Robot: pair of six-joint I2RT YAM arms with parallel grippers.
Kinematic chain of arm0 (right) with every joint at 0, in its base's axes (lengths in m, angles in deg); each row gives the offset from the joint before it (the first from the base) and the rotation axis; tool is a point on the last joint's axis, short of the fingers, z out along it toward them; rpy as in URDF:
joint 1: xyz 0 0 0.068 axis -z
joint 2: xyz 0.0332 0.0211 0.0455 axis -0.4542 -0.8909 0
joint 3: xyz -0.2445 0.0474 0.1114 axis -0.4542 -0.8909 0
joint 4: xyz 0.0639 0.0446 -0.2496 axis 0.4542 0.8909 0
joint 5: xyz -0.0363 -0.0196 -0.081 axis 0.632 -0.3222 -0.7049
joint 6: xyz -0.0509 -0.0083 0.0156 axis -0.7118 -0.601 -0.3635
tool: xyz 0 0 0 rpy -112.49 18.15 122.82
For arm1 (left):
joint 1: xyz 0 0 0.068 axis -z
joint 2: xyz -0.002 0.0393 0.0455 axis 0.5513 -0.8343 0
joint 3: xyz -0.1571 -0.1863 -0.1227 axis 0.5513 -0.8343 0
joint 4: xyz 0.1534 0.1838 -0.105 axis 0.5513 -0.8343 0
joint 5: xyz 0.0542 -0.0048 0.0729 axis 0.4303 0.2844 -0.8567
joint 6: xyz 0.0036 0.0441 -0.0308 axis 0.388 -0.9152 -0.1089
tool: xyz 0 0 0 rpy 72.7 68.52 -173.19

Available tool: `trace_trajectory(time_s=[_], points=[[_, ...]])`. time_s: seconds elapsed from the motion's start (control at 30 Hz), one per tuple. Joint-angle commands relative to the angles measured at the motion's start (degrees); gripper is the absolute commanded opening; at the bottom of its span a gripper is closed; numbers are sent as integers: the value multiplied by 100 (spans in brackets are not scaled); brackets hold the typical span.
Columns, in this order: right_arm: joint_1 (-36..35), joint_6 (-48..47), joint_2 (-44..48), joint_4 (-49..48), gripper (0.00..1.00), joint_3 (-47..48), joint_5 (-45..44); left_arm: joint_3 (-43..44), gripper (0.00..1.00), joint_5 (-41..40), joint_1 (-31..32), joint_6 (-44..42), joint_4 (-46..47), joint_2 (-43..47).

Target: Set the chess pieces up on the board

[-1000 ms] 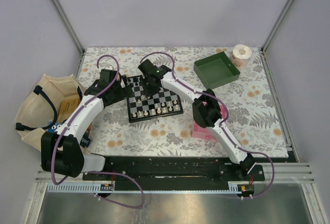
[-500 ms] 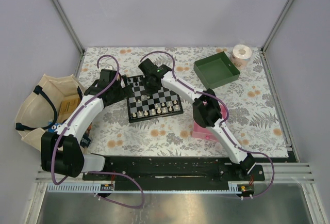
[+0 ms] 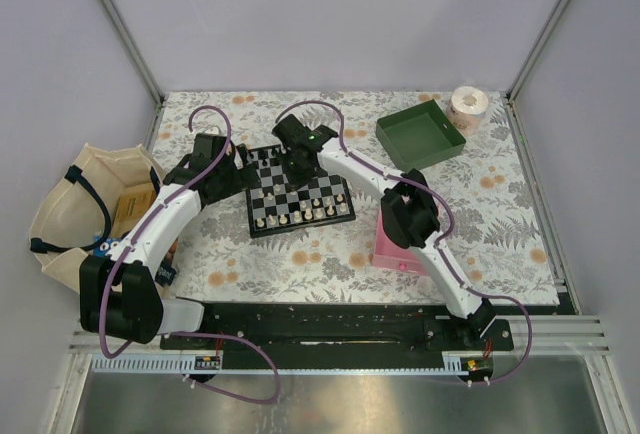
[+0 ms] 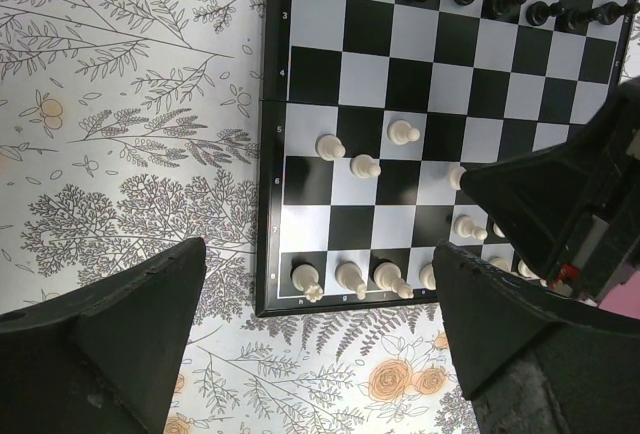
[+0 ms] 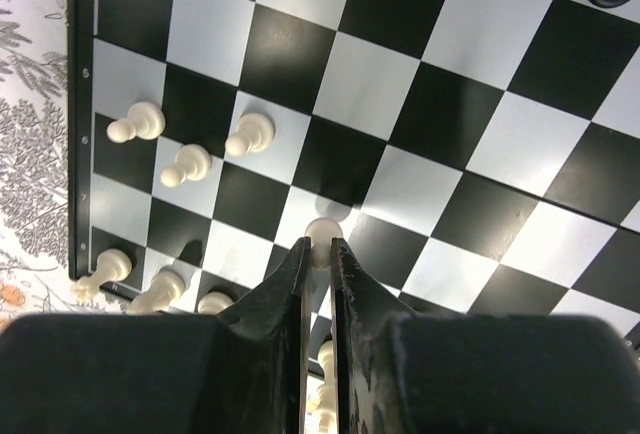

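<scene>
White fern-print cloth (image 3: 470,224) under board (image 3: 290,200) (lilac walls (image 3: 350,24) around).

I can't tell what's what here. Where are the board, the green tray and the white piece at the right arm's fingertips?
board (image 3: 283,192), top view, on its bare middle squares.
green tray (image 3: 420,138), top view, on its bare floor.
white piece (image 5: 320,228), right wrist view, on its round head.

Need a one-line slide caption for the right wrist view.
Right gripper pinching a cream pawn over the board, three cream pawns to its left.
</scene>
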Motion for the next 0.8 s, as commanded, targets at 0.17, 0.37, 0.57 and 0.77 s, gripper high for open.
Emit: trace_trajectory(time_s=[0.17, 0.37, 0.57, 0.77], points=[[-67, -111, 706, -21, 5, -274, 206, 31, 99, 175, -28, 18, 297, -50], [-164, -93, 680, 67, 5, -336, 303, 13, 99, 184, -37, 18, 297, -50], [-190, -93, 671, 94, 5, -397, 295, 5, 99, 166, -28, 9, 297, -32], [-216, -85, 653, 155, 5, -441, 321, 13, 99, 175, -37, 9, 297, -67]])
